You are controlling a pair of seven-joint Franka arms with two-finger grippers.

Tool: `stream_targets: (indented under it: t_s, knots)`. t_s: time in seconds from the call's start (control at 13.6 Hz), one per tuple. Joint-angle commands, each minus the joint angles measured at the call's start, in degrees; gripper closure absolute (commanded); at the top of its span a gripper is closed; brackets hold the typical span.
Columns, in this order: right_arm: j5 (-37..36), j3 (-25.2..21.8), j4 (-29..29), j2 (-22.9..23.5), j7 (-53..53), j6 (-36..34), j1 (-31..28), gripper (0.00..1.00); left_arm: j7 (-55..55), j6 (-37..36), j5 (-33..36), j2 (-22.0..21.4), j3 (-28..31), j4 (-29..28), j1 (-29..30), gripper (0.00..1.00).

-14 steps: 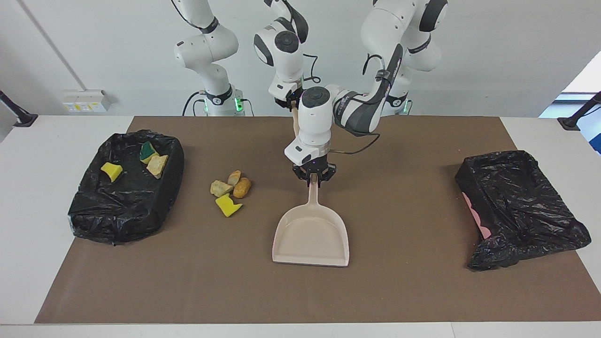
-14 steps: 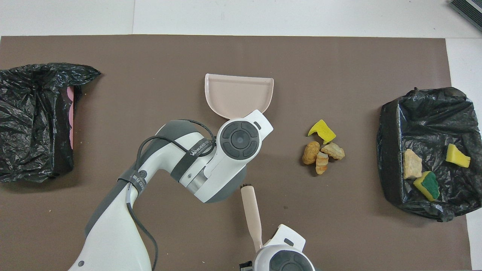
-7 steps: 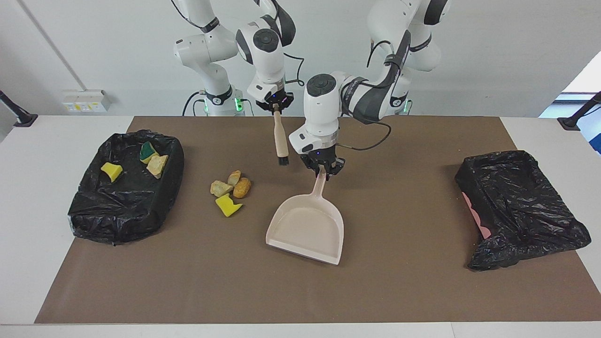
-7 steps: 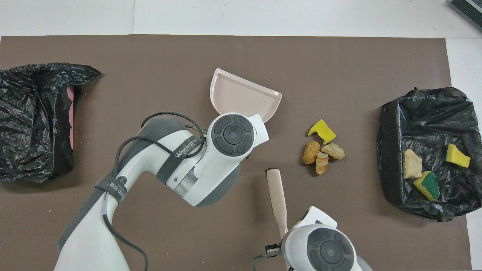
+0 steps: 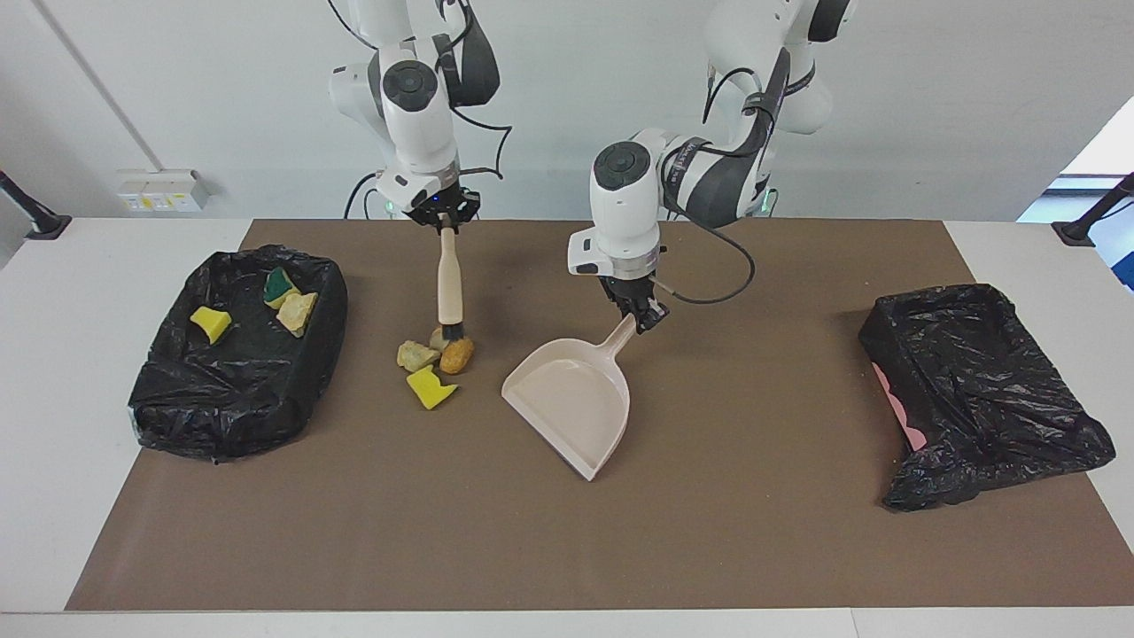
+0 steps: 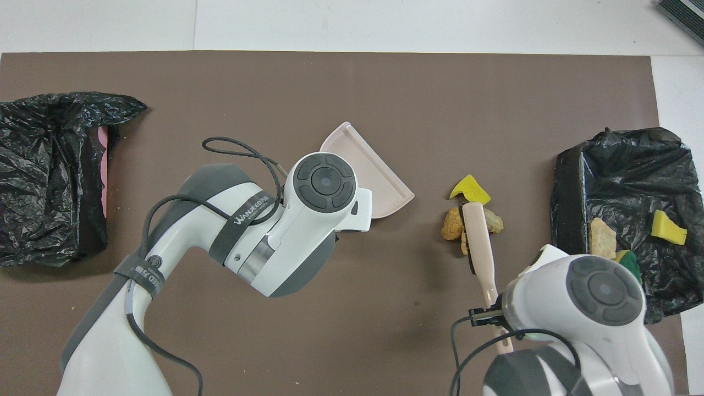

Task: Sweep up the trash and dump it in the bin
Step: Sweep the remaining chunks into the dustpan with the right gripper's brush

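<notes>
Left of frame centre, the right gripper (image 5: pixel 440 220) pinches the brush (image 5: pixel 450 285) over the trash (image 5: pixel 432 359); the left gripper (image 5: pixel 644 315) pinches the dustpan (image 5: pixel 571 400), mouth angled toward it to catch.

"WANJEED" on left arm (image 6: pixel 242 212) band

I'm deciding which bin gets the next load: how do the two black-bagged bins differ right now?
The bin at the right arm's end holds three scraps in its open bag; the bin at the left arm's end shows none. The first sits beside the loose trash pile, while the second sits apart from it and shows a pink edge. Both rest on the brown mat.
</notes>
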Motion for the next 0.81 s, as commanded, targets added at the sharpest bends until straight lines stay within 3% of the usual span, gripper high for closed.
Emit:
stream_targets:
  t_s: [0.0, 0.22, 0.44, 0.74]
  knots:
    - [-4.01, 0.81, 0.56, 1.21, -9.64, 0.36, -9.98, 1.00, 5.86, -2.45, 1.05, -1.90, -0.37, -1.33, 0.10, 1.00]
    - [-7.63, 0.81, 0.56, 3.23, -14.96, 2.03, -14.49, 1.00, 7.45, -2.80, 2.36, -4.10, -0.55, -5.10, -0.87, 1.00]
    - [-10.87, 0.90, 0.04, 7.89, -10.84, 5.11, -14.76, 1.00, 8.77, -2.18, 2.55, -6.65, -0.72, -9.06, -2.54, 1.00]
    - [-11.51, 0.99, -1.20, 10.09, -9.86, 5.38, -14.76, 1.00, 10.62, -1.57, 2.55, -6.92, -0.81, -9.77, -2.98, 1.00]
